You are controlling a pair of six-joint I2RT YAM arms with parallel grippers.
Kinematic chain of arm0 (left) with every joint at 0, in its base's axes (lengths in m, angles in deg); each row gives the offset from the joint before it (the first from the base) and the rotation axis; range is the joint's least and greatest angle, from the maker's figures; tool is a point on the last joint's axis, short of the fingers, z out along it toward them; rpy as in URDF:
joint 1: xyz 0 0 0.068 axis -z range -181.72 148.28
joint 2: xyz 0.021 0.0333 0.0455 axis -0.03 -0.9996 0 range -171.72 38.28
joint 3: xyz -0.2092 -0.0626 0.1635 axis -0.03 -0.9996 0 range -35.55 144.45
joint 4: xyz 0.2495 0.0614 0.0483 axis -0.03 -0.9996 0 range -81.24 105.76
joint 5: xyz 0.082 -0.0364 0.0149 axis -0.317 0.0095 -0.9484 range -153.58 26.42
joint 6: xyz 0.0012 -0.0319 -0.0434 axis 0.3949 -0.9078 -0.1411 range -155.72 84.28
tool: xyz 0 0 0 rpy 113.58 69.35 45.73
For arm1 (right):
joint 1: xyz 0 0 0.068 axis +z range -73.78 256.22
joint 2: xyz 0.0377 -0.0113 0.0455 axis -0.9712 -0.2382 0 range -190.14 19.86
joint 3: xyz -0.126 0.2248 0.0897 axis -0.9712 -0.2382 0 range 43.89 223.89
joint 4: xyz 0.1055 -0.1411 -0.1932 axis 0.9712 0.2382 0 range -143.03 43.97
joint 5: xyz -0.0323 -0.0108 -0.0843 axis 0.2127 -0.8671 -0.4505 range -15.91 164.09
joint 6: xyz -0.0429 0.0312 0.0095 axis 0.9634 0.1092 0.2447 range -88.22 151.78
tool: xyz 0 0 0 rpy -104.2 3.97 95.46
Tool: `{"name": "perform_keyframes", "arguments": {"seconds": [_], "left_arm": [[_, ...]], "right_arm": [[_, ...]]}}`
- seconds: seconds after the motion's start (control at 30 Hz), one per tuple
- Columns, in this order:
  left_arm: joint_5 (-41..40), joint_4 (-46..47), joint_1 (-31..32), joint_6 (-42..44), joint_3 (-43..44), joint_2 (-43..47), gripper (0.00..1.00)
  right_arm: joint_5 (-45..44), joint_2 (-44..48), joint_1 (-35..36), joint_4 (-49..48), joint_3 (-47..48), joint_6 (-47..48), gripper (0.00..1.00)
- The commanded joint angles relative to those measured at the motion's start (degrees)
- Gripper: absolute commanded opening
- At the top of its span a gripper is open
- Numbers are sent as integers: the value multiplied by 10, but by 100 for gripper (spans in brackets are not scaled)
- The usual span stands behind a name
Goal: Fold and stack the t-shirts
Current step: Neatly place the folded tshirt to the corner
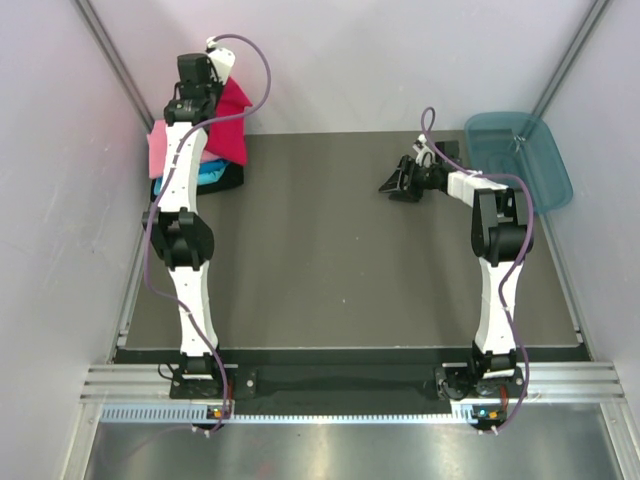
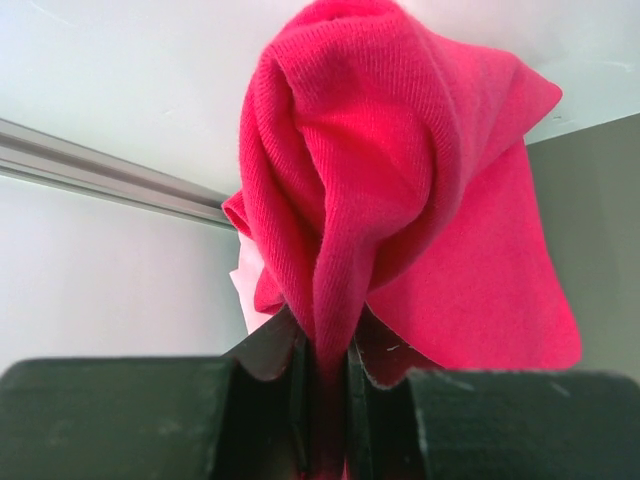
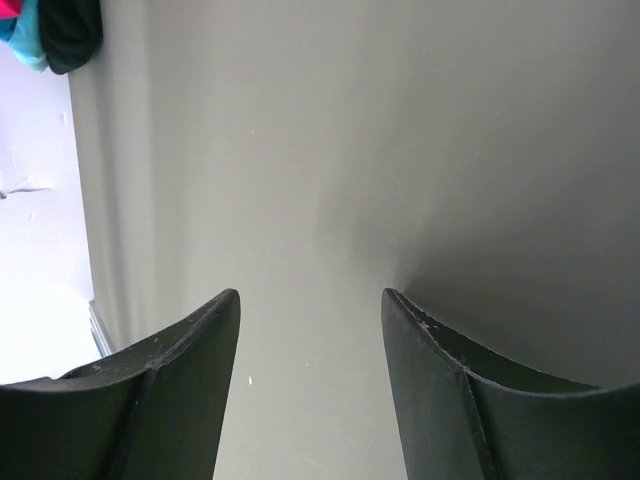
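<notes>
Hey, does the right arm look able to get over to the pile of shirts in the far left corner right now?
Probably yes, at a stretch. The right gripper is open and empty, with bare table between it and the shirt pile. The left gripper, clamped on the red shirt, crowds that corner.

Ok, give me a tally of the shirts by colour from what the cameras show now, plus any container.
Crimson-red shirt: 1, pinched in the left pincer
Light pink shirt: 1
Turquoise blue shirt: 1
Black shirt: 1
Teal plastic tub: 1, near the open right pincer
Total: 4 shirts and 1 tub, 5 things.
</notes>
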Motion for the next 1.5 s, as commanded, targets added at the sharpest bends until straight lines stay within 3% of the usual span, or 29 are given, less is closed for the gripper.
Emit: {"name": "perform_keyframes", "arguments": {"seconds": [0.0,0.2,0.6,1.07,1.47], "left_arm": [[-1,58,1,7,36,62,0],[-13,54,-5,18,25,58,0],[-8,52,-82,30,5,6,0],[-51,146,-84,36,5,-88,0],[-107,184,-86,64,0,-95,0]], "right_arm": [[0,31,5,-22,15,4,59],[0,30,7,-19,17,7,59],[-1,28,6,-12,15,15,59],[-1,22,6,-10,17,19,59],[-1,21,9,-13,15,19,59]]}}
